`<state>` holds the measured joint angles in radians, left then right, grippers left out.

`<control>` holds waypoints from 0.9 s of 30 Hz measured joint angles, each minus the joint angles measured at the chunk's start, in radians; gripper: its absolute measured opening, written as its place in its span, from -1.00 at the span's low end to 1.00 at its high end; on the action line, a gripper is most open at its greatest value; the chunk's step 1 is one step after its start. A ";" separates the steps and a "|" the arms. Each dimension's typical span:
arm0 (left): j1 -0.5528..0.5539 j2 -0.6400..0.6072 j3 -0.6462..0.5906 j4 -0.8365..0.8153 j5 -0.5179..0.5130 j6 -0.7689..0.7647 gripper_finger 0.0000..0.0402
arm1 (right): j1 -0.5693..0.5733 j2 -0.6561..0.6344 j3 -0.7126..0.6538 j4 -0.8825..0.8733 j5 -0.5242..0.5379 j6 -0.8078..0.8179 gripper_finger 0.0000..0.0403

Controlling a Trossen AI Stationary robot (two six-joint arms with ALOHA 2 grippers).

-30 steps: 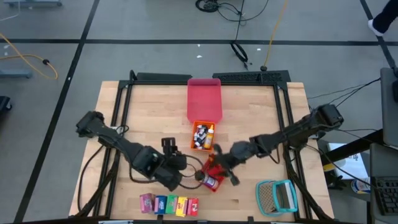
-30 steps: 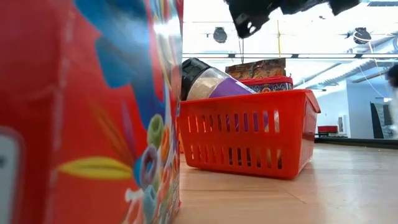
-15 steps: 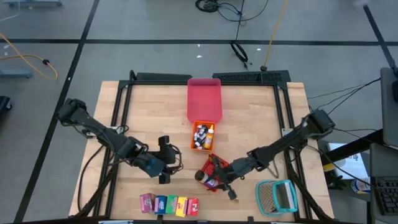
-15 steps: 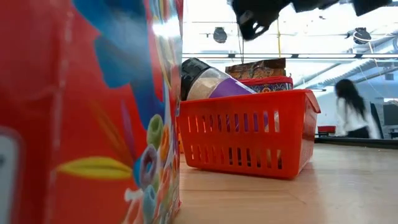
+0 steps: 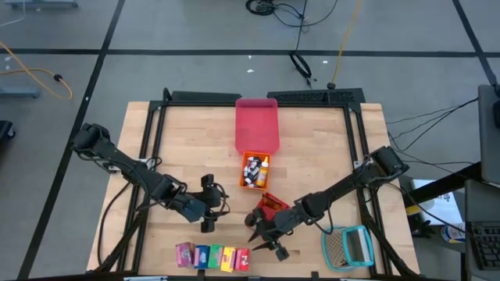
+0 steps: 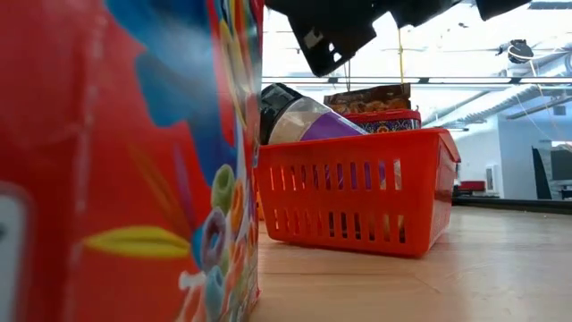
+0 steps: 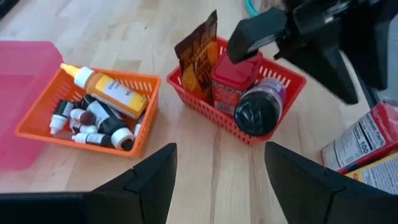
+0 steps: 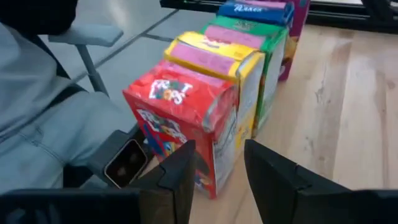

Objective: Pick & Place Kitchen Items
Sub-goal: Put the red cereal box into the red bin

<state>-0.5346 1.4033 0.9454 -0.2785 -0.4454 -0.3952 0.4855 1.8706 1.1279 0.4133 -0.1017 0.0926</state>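
My right arm has made the biggest move. It has swung away from the red basket (image 5: 269,208) and toward the near edge of the desk (image 5: 312,148). The right hand (image 5: 264,238) now hangs just past that basket, close to the red carton (image 8: 180,121) at the end of the carton row (image 5: 212,255). Its fingers stand apart and hold nothing.

My left arm has come down a little. The left hand (image 5: 206,204) sits near the middle of the desk, well apart from the basket, fingers spread and empty, and I am keeping it still.

The basket stays where it was. In it I see the small red container (image 7: 235,76), the dark-lidded jar (image 7: 258,112) lying tilted, and a brown packet (image 7: 198,57). The orange tray (image 7: 87,112) of tiny bottles (image 7: 93,118) sits beside it, touching the pink tray (image 5: 256,123). The 5 cartons stand in 1 line at the desk's near edge.

I think this means the basket step is done for now and the red carton comes next. The cartons stand very close together, so I could knock the yellow one (image 8: 214,62) over.
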 joint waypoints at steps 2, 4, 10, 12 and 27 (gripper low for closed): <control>0.000 0.000 -0.001 -0.001 0.000 0.003 0.21 | 0.006 0.000 0.002 0.003 0.000 0.009 -0.34; 0.000 0.000 -0.001 -0.001 0.000 0.005 0.21 | 0.011 0.002 0.002 0.020 0.000 0.008 -0.34; 0.000 0.000 -0.001 0.001 0.000 0.005 0.21 | 0.016 0.053 0.001 0.050 -0.003 0.012 -0.34; 0.000 0.000 -0.001 0.000 0.000 0.004 0.21 | 0.016 0.065 0.005 0.061 -0.003 0.025 -0.34; 0.000 0.001 -0.001 0.022 -0.002 0.024 0.21 | 0.022 0.075 0.006 0.093 0.033 0.027 -0.04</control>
<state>-0.5346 1.4039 0.9440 -0.2565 -0.4469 -0.3714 0.5072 1.9457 1.1343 0.5065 -0.0688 0.1192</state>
